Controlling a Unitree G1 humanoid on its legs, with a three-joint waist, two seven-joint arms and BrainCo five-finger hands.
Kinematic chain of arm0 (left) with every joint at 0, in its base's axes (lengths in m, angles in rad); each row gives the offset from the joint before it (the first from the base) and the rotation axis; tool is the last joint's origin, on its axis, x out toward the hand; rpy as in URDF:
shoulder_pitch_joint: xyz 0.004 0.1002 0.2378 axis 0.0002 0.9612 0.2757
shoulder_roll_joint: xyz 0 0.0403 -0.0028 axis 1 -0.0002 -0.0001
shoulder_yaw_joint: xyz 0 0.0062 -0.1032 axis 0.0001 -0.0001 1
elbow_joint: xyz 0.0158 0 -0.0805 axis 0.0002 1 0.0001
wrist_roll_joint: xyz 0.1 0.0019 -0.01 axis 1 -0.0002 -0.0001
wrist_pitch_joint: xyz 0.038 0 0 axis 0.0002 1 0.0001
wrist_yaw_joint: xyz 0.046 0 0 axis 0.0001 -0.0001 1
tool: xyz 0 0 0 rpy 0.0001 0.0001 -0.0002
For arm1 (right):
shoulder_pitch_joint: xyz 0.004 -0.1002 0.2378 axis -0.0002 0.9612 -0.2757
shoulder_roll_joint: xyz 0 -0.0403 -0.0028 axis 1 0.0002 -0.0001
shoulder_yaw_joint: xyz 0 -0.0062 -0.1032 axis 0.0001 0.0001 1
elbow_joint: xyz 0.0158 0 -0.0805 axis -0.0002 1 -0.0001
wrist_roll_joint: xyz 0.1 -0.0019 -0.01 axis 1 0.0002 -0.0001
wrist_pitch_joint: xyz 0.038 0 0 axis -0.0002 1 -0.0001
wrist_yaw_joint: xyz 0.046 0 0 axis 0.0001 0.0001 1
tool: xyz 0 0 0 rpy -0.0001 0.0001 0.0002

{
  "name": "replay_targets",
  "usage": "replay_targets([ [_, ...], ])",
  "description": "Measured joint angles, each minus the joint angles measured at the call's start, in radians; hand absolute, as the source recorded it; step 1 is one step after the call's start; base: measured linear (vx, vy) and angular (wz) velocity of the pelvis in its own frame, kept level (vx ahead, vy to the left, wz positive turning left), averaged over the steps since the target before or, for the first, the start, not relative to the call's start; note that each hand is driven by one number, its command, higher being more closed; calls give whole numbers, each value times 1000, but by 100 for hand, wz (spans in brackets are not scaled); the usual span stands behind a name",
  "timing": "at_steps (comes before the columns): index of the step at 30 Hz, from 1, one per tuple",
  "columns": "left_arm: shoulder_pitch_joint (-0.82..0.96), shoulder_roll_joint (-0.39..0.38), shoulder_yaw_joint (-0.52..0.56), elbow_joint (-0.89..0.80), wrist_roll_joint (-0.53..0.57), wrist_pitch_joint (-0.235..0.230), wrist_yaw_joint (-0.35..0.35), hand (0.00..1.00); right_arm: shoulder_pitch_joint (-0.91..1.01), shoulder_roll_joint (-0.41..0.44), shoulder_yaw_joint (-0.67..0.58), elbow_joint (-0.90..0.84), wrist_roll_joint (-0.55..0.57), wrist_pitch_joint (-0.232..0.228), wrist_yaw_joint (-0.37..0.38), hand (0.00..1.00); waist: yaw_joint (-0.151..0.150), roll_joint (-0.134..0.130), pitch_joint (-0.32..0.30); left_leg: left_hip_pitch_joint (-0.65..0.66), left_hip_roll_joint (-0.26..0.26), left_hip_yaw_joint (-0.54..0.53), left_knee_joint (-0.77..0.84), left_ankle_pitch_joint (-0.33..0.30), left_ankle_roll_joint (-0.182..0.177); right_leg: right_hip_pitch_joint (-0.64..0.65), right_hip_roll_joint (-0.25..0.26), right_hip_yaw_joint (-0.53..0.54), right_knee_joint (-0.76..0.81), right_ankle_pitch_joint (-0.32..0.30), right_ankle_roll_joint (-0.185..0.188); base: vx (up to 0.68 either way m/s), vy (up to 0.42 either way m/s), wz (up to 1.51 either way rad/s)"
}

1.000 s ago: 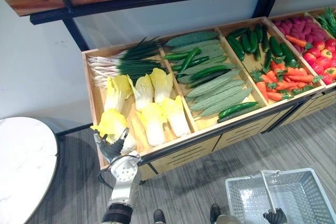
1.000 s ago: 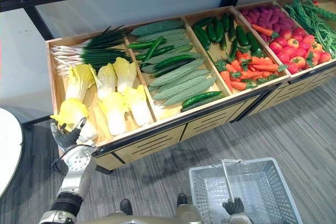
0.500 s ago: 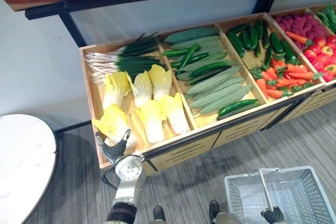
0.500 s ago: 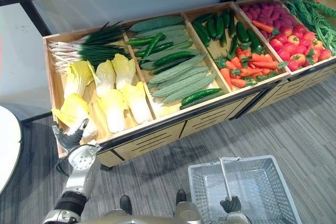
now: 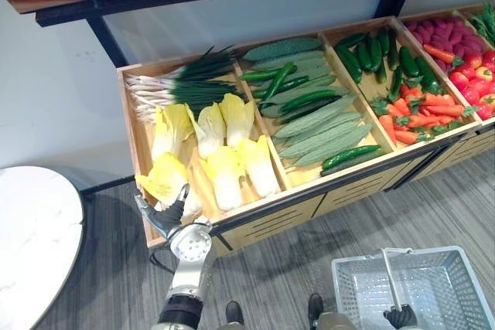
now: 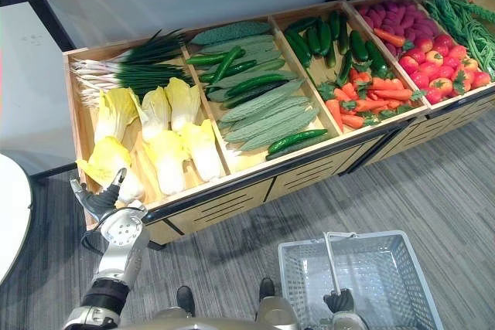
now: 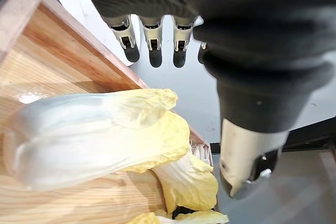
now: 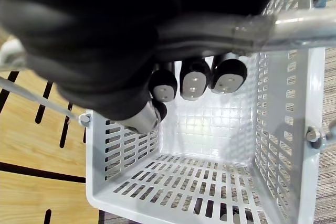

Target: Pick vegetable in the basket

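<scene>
While the left hand (image 5: 165, 214) hovered, fingers spread, just beside the front cabbage (image 5: 165, 178) in the end bin (image 5: 140, 144), the right hand (image 5: 401, 317) gripped the basket (image 5: 363, 291) handle (image 5: 390, 276), fingers curled round it.

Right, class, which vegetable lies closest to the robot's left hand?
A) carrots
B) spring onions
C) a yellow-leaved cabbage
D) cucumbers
C: the left hand, fingers straight, is at the front corner of the crate, right beside the yellow-leaved cabbage, while the right hand grips the basket handle.
</scene>
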Motion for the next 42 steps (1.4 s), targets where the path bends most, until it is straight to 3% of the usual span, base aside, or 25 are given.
replay_targets([
  [4, -13, 0, 0, 75, -5, 33, 16, 0, -1, 0, 8, -2, 0, 1, 0, 100, -1, -1, 3, 0, 1, 3, 1, 0, 0, -2, 1, 3, 0, 0, 0, 0, 0, 0],
  [14, -95, 1, 3, 153, -15, 44, 95, 0, -28, 0, 39, -9, 2, 1, -13, 100, -20, -1, 30, -16, 7, 12, 24, -10, 0, -16, 3, 13, 1, 4, -3, -1, 0, -3],
  [27, -243, 17, 42, 284, -14, 108, 139, 0, -65, 0, 73, -8, 32, -7, -30, 100, -24, -5, 86, -55, 23, 30, 80, -32, -9, -52, 12, 38, 18, 8, -12, -8, -2, -5],
  [33, -379, 103, 132, 442, -15, 119, 179, 0, -121, -3, 109, -9, 43, -15, -44, 100, -24, -19, 143, -126, 45, 38, 134, -37, -7, -104, 18, 54, 22, 34, -16, -48, -10, -7],
  [37, -452, 120, 168, 508, -16, 109, 183, 0, -129, -5, 122, -32, 43, -29, -52, 100, -24, -20, 172, -143, 53, 52, 136, -37, -7, -136, 21, 65, 37, 39, -19, -79, -7, -14],
  [42, -583, 179, 214, 587, -16, 123, 182, 0, -136, -32, 164, -80, 57, -37, -57, 100, -25, -37, 213, -176, 54, 58, 116, -25, -23, -209, 30, 94, 62, 49, -23, -72, -13, -19],
])
